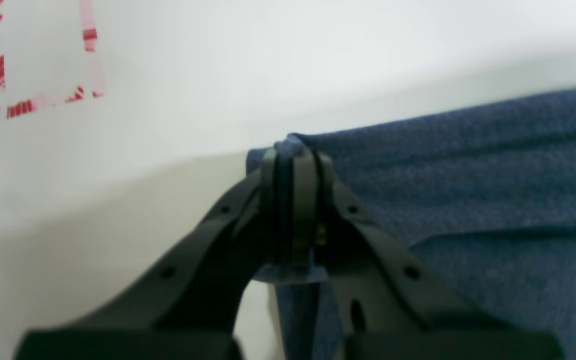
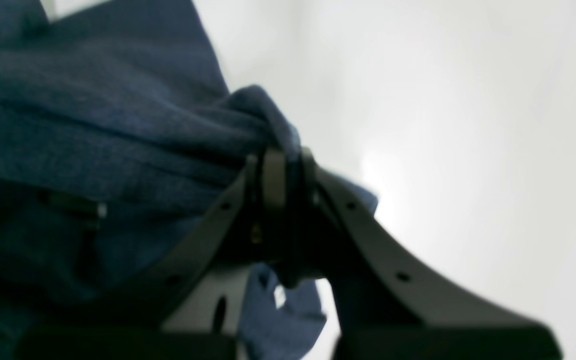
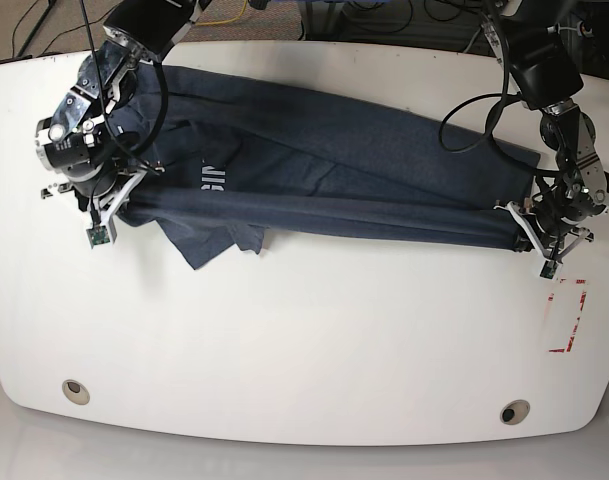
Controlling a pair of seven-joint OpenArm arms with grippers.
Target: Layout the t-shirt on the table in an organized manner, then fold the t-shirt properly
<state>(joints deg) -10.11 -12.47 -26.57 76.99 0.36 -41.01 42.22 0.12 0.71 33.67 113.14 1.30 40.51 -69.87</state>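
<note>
Left end effector [image 1: 293,160] pinching t-shirt [image 3: 334,180] corner, right end effector [image 2: 280,165] pinching bunched hem, lettering only in base view

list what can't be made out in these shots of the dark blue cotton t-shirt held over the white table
- White lettering on the dark blue cotton t-shirt: base view, folds hide most of it.
- Fabric inside the left gripper: left wrist view, shut black fingers cover it.
- Right gripper pinch: right wrist view, blurred, bunched cloth hides the pads.
- Glossy white table under the shirt: covered.
</note>
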